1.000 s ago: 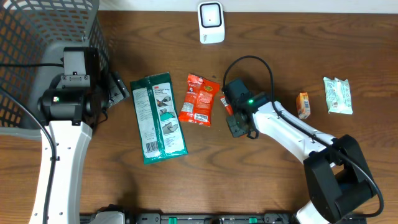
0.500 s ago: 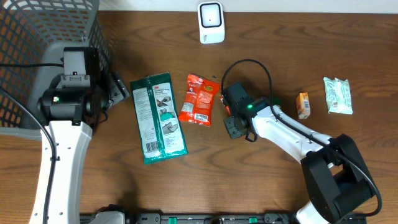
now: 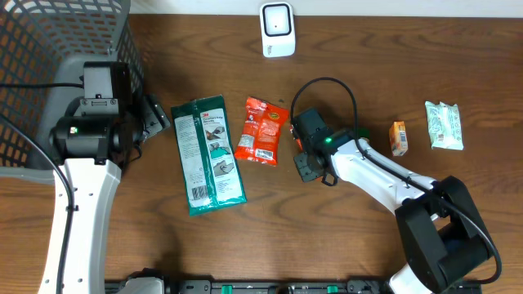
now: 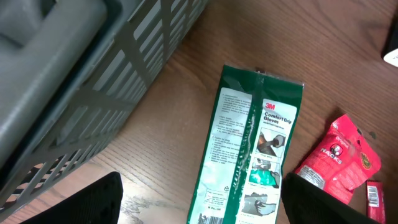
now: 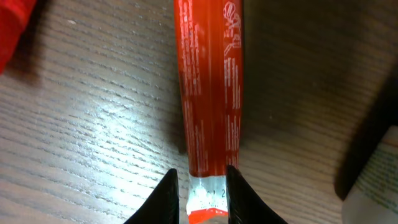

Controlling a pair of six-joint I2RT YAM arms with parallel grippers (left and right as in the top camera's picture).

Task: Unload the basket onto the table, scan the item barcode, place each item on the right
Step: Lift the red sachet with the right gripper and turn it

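A slim red stick packet (image 5: 210, 87) lies lengthwise on the wood table, and my right gripper (image 5: 202, 194) is slightly open around its white-printed near end. From overhead this gripper (image 3: 304, 155) sits just right of a red snack bag (image 3: 261, 131), and the arm covers most of the stick. The white scanner (image 3: 277, 29) stands at the table's far edge. My left gripper (image 4: 205, 208) hangs open just left of a green 3M gloves pack (image 4: 249, 149), touching nothing.
A dark mesh basket (image 3: 49, 49) fills the far left corner beside the left arm. A small orange box (image 3: 398, 137) and a white-green packet (image 3: 444, 125) lie to the right. The right arm's black cable (image 3: 327, 86) loops above the gripper.
The right gripper has shifted slightly left, toward the red snack bag, still slightly open around the stick packet. The left arm has not moved.
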